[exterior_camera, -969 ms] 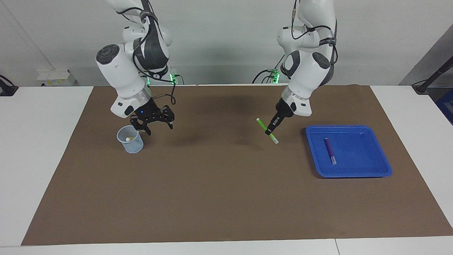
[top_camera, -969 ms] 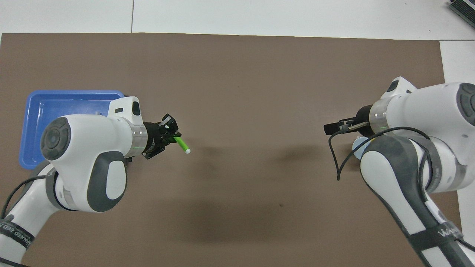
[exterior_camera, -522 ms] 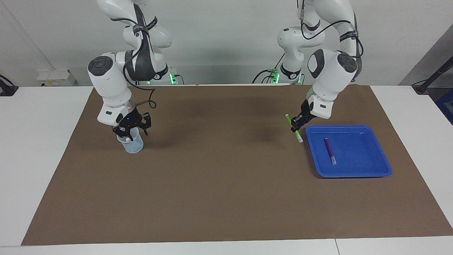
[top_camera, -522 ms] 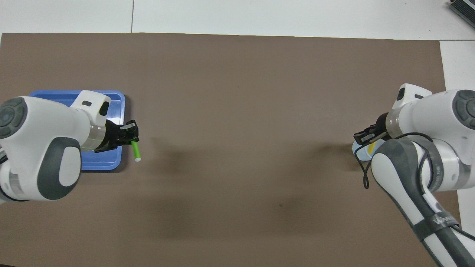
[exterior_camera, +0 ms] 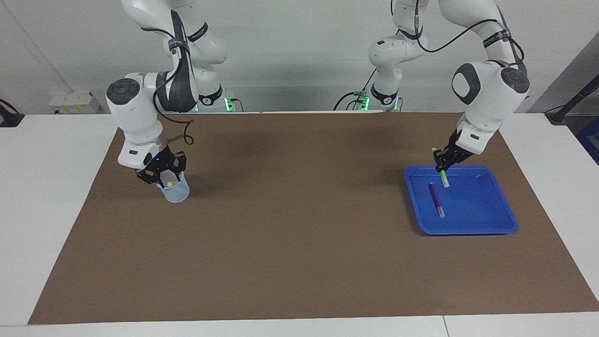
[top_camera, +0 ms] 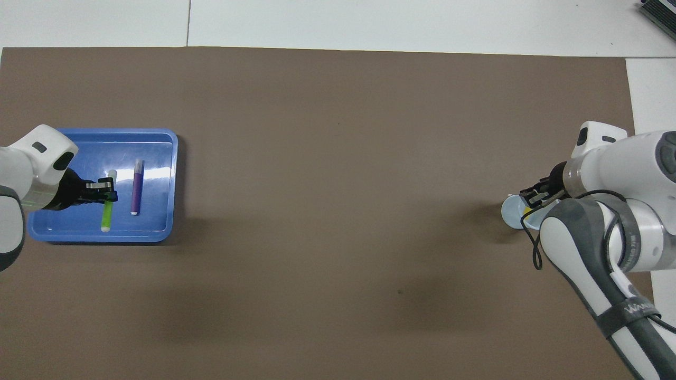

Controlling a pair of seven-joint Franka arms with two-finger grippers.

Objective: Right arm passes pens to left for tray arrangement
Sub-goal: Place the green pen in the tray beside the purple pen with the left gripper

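The left tool (exterior_camera: 442,164) is pressed tight on the green pen (exterior_camera: 443,178). It holds the pen about level over the blue tray (exterior_camera: 468,230), ready to lay it beside the purple pen (exterior_camera: 435,199) lying flat in there. At the right arm's end of the table, the right tool (exterior_camera: 161,177) dips into the small cup (exterior_camera: 177,193), I think for the yellow pen (top_camera: 526,211). I cannot tell if it is pinching it yet.
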